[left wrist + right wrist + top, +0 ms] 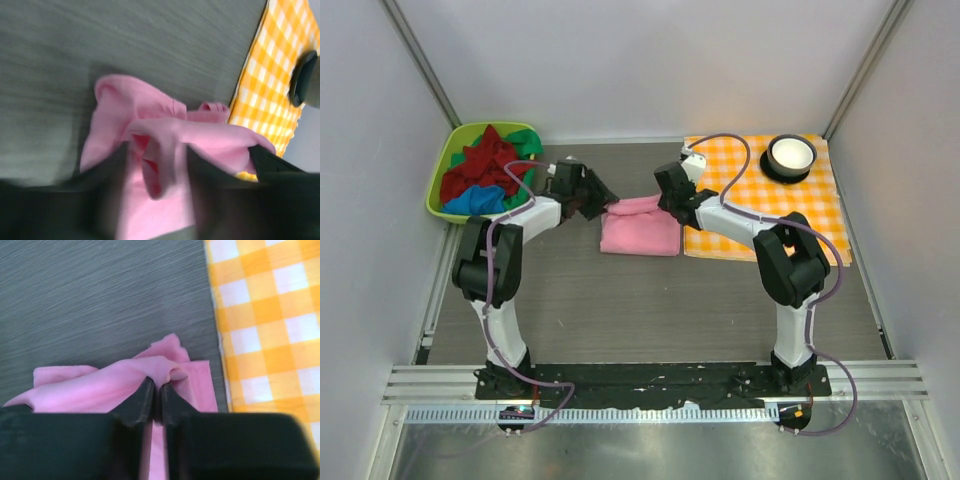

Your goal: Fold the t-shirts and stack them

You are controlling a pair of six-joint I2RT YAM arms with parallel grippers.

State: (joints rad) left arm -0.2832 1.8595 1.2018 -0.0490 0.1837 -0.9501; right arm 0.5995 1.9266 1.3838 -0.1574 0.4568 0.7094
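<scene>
A light pink t-shirt lies partly folded on the dark table between my two grippers. My right gripper is at its far right corner. In the right wrist view it is shut on a pinched fold of the pink shirt. My left gripper is at the far left corner. In the blurred left wrist view its fingers stand wide apart with a loose fold of the pink shirt between them. The dark red, green and blue shirts lie crumpled in a basket.
The green basket stands at the far left. An orange-and-white checked cloth lies just right of the pink shirt, and also shows in the wrist views. A white bowl on a dark saucer stands on its far end.
</scene>
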